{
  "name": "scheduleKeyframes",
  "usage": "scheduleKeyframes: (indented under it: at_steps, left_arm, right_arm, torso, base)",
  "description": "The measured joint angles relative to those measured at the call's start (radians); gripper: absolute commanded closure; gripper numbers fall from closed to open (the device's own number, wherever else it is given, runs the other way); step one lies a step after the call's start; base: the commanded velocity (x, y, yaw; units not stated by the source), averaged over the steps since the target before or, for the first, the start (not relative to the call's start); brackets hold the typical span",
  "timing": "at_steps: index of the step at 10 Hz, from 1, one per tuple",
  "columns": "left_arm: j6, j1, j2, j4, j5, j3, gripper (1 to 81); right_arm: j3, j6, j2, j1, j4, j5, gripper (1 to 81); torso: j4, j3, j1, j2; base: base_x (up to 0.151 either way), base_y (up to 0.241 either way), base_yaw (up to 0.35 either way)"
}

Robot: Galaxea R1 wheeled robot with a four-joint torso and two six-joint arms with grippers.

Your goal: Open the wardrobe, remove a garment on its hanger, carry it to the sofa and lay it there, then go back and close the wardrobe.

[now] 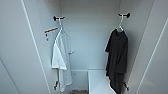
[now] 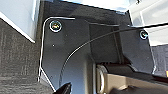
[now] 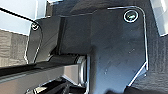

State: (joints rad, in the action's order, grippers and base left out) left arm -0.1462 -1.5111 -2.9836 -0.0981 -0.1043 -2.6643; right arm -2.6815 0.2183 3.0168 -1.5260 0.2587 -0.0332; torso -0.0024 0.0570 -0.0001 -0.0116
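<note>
Inside wardrobe [image 1: 87, 37]: garment [image 1: 117, 57] right, another shirt [image 1: 61, 60] apparently left.

Floor: dark grey carpet [image 2: 17, 57], ribbed in texture, also seen in the right wrist view [image 3: 156, 62].
Panels: white surface [image 2: 17, 15] standing on the carpet.
Light: even, cool, indoor.

A home-like room, likely a bedroom or a mock-up of one: the open white wardrobe [image 1: 82, 47] holds a white T-shirt [image 1: 61, 58] at nine o'clock and a black T-shirt [image 1: 117, 60] at three, each hung from a wall peg; dark carpet [image 2: 15, 55] covers the floor.
</note>
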Motion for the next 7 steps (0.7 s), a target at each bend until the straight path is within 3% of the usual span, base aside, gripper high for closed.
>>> scheduleKeyframes:
  at_steps: [7]
  left_arm:
    - [0.000,0.000,-0.001,0.000,0.000,0.000,1.0]
  right_arm:
    - [-0.002,-0.001,0.001,0.002,0.000,0.000,1.0]
  torso:
    - [0.000,0.000,0.000,0.000]
  base:
    - [0.072,-0.045,0.000]
